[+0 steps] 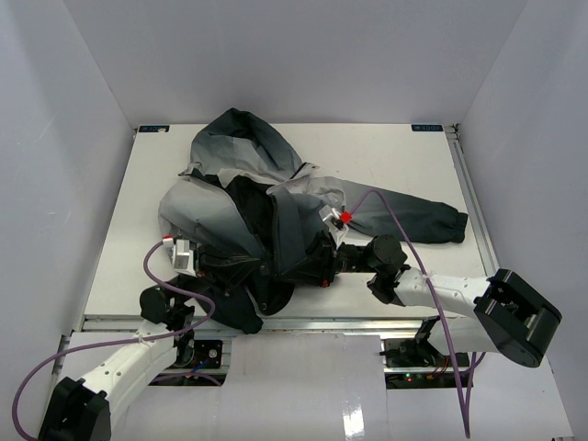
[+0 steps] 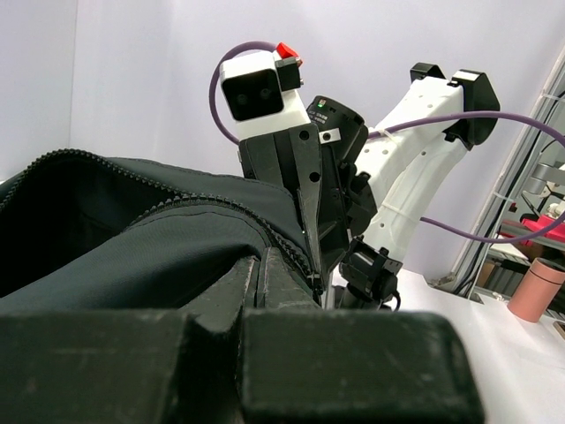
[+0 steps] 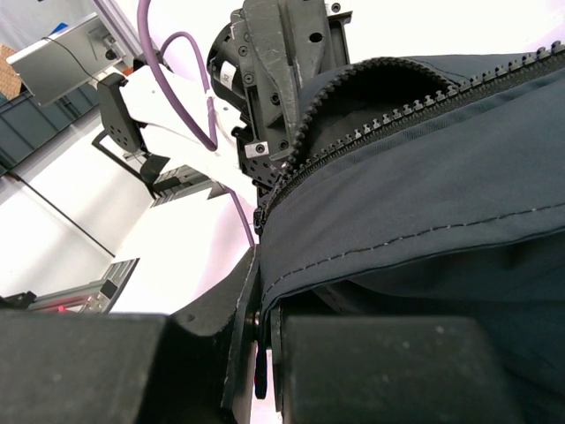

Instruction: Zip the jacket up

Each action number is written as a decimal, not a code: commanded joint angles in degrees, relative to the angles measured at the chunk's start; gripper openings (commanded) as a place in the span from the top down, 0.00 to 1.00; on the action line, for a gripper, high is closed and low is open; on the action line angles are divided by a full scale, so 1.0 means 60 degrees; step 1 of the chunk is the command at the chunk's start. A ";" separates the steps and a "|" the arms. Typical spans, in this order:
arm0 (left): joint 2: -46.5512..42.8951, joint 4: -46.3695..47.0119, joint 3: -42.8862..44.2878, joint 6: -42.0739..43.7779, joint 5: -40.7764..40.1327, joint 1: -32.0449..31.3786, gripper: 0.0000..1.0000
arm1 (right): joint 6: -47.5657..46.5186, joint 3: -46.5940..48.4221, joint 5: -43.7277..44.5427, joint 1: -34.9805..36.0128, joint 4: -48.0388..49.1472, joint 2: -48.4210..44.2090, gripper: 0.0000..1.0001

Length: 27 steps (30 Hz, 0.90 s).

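though crumpled, jacket [image 1: 230,207] pinched within left claw [image 2: 262,265] and right claw [image 3: 262,291]

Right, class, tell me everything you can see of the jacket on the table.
The jacket lies crumpled on the white table, soft fabric fading from light grey to charcoal, black lining showing. Its hood points toward the far edge; one sleeve stretches right. The dark zipper gapes, toothed rows apart. The left gripper and right gripper each pinch its front edge.
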 commanded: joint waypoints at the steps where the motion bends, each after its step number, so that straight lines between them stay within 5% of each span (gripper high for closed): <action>1: -0.0295 0.0116 -0.2520 0.0239 -0.0126 0.0001 1.00 | 0.0062 0.0243 0.0222 0.0068 0.0692 -0.0186 0.92; 27: -0.0340 -0.0148 -0.2348 0.0716 -0.0453 -0.0014 1.00 | 0.0314 0.0130 0.0457 0.0074 0.0577 -0.0160 0.92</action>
